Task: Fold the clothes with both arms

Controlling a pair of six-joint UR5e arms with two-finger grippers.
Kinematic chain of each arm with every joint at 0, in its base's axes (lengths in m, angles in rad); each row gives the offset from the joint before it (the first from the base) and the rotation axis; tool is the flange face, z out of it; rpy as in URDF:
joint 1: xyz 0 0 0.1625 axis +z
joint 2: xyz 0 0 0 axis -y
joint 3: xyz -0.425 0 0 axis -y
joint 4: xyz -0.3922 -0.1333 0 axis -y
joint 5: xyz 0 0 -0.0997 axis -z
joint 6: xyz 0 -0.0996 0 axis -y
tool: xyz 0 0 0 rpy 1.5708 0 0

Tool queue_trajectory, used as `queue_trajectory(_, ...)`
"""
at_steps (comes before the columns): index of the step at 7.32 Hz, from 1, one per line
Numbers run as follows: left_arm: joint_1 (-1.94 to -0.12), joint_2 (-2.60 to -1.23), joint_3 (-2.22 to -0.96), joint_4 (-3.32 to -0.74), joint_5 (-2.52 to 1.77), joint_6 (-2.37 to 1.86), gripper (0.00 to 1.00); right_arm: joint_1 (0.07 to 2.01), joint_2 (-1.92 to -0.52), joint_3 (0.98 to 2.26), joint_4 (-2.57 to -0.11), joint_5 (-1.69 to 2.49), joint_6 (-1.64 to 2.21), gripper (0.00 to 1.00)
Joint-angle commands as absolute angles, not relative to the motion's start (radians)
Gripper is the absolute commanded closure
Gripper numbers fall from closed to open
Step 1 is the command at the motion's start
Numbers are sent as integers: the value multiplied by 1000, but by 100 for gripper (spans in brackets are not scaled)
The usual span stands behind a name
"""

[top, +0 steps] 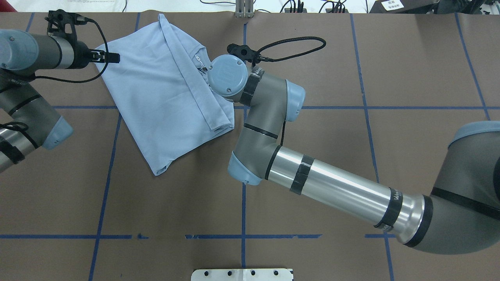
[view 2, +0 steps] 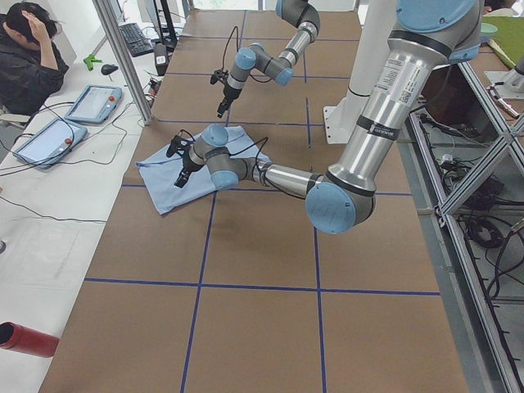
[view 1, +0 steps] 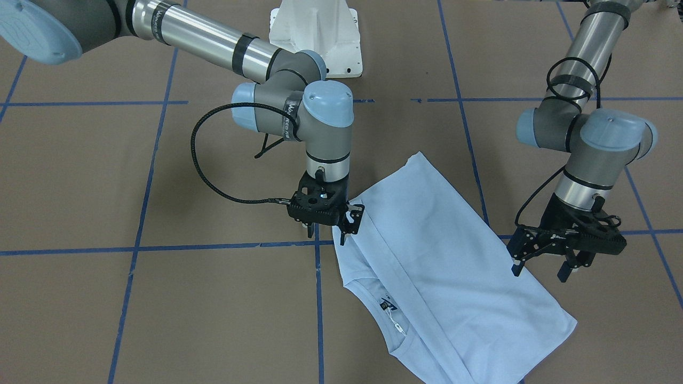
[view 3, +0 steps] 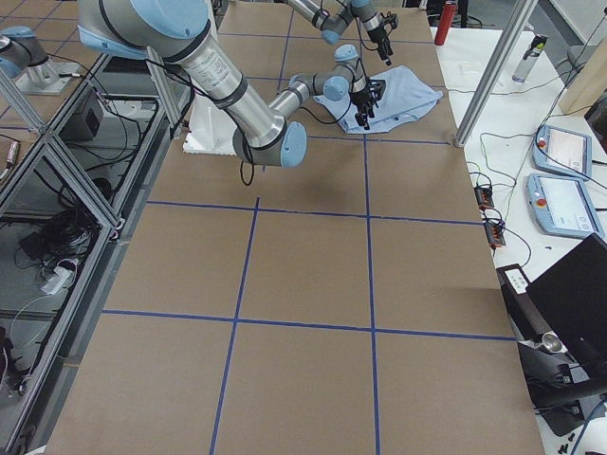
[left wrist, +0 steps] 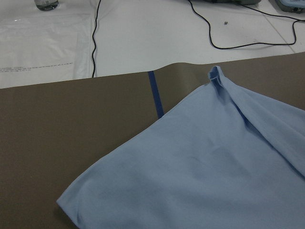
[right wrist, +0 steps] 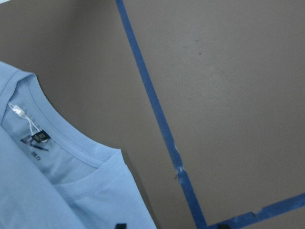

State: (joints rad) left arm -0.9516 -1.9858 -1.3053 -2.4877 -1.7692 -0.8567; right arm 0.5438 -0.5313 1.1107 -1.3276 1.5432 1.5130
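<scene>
The light blue T-shirt (view 1: 443,250) lies flat on the brown table, folded lengthwise, with its collar and dark neck label (view 1: 385,305) towards the operators' side. It also shows in the overhead view (top: 156,89). My right gripper (view 1: 328,232) points down at the shirt's folded edge near the collar, open, with its fingertips just above the cloth. In the overhead view my right wrist hides it. My left gripper (view 1: 540,271) hovers open over the shirt's opposite long edge and holds nothing. The right wrist view shows the collar and label (right wrist: 40,138). The left wrist view shows a shirt corner (left wrist: 200,167).
Blue tape lines (view 1: 318,298) cross the table in a grid. The white pedestal base (view 1: 320,32) stands at the robot's side. The shirt lies close to the table's far edge (top: 187,12). An operator (view 2: 29,57) sits at a side desk with tablets beyond that edge.
</scene>
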Motion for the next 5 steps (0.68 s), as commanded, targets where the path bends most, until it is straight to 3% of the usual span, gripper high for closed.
queue_trajectory(1, -940, -1985, -1304, -2494, -1769, -864, 0, 506, -508, 1065, -1330, 1539, 1471, 44)
queue_trajectory(5, -936, -1985, -1302, -2497, -1769, -864, 0, 486, -511, 1034, -1328, 1494, 1399, 54)
